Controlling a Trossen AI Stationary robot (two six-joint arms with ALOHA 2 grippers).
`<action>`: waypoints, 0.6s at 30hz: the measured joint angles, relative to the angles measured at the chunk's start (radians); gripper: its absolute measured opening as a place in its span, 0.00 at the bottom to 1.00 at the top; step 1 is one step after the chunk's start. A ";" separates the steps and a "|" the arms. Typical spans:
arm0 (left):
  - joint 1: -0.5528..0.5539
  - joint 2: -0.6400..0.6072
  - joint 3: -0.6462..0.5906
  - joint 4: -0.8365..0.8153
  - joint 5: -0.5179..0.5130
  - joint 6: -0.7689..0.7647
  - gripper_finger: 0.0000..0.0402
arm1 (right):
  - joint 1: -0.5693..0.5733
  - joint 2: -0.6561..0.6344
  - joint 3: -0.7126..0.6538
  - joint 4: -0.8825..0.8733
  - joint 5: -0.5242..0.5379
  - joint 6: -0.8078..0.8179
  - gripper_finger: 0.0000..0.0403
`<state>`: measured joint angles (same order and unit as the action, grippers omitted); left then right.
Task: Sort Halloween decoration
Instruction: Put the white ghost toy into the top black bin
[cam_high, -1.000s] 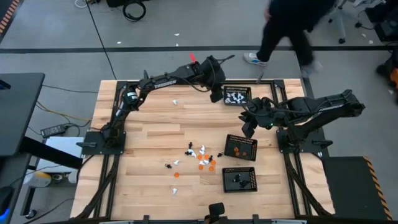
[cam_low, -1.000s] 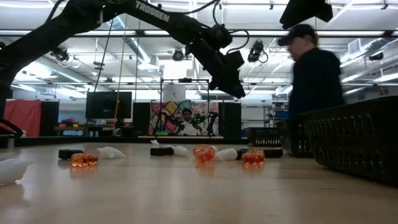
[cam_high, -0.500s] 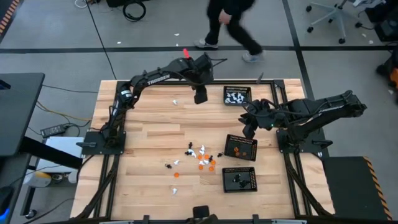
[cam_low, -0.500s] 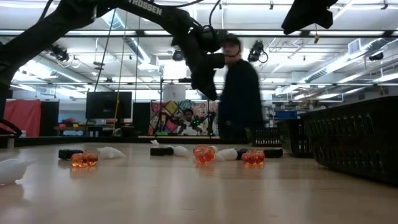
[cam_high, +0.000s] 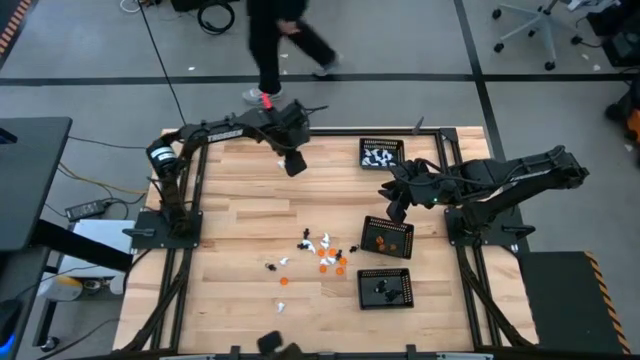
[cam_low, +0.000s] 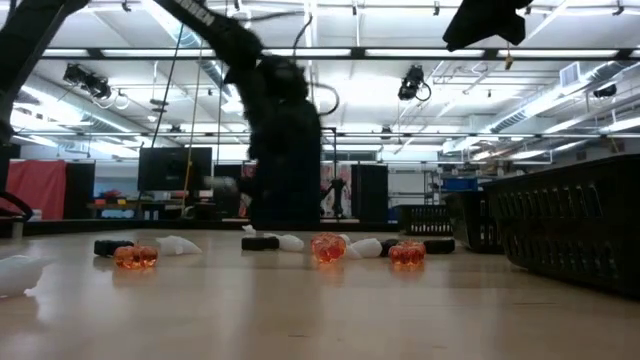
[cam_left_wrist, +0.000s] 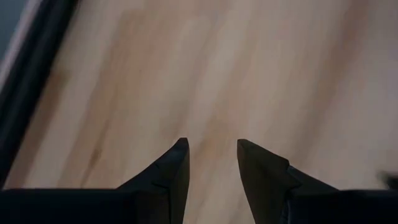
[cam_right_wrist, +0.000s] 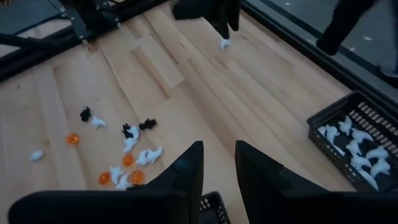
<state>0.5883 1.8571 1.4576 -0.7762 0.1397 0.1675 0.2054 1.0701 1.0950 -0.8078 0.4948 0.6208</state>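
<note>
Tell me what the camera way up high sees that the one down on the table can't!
Only the high view shows inside the three mesh trays: white figures, orange ones, black ones. It also shows the left gripper empty and open above bare wood, and the right gripper by the orange tray.

Only the low view shows the room's ceiling lights.

Both show the loose pile of figures.

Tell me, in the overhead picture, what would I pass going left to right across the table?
The left gripper → the loose pile of little white, orange and black figures → the right gripper over the tray of orange figures.
</note>
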 joint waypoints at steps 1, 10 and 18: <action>0.017 -0.010 -0.043 0.044 -0.008 -0.032 0.35 | 0.000 0.003 0.000 0.008 -0.006 -0.006 0.24; 0.101 -0.014 -0.202 0.150 -0.148 -0.174 0.44 | 0.000 0.027 0.000 0.045 -0.078 -0.018 0.24; 0.092 0.032 -0.207 0.115 -0.159 -0.289 0.54 | 0.000 0.030 0.000 0.062 -0.077 -0.035 0.24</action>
<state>0.6804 1.8889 1.2507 -0.6608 -0.0197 -0.1214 0.2054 1.1000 1.0950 -0.7454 0.4180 0.5853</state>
